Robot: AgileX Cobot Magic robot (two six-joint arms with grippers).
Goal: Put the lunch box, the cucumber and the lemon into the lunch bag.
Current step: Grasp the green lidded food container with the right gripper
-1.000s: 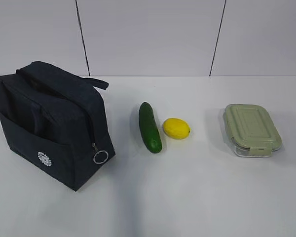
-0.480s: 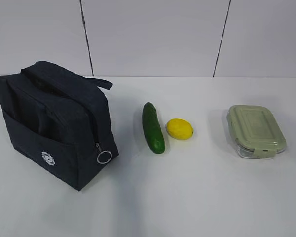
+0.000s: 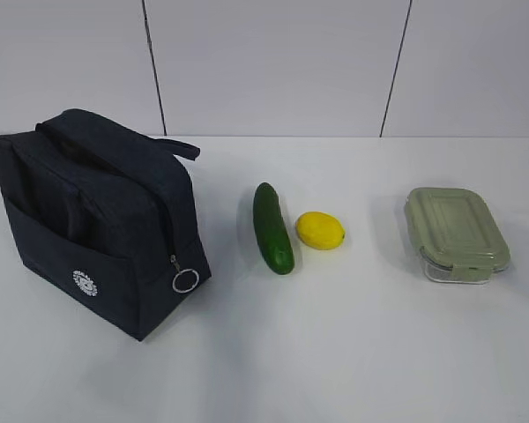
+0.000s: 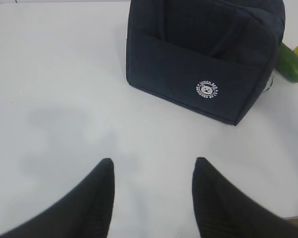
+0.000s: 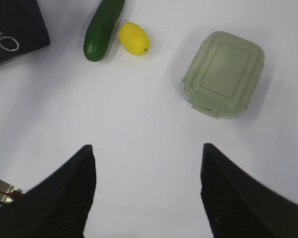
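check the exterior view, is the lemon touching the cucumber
No, the lemon lies just right of the cucumber with bare table between them.

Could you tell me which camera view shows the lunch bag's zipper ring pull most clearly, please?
The exterior view: the ring pull hangs in full sight on the lunch bag. The right wrist view shows it small at the frame edge; in the left wrist view the bag's corner nearly hides it.

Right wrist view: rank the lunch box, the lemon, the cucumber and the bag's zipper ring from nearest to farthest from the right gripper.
From the right gripper:
1. Lunch box, ahead and right, nearest.
2. Lemon, ahead, slightly left.
3. Cucumber, just left of the lemon; the two are nearly too close to call.
4. Zipper ring, on the lunch bag at far left, farthest.
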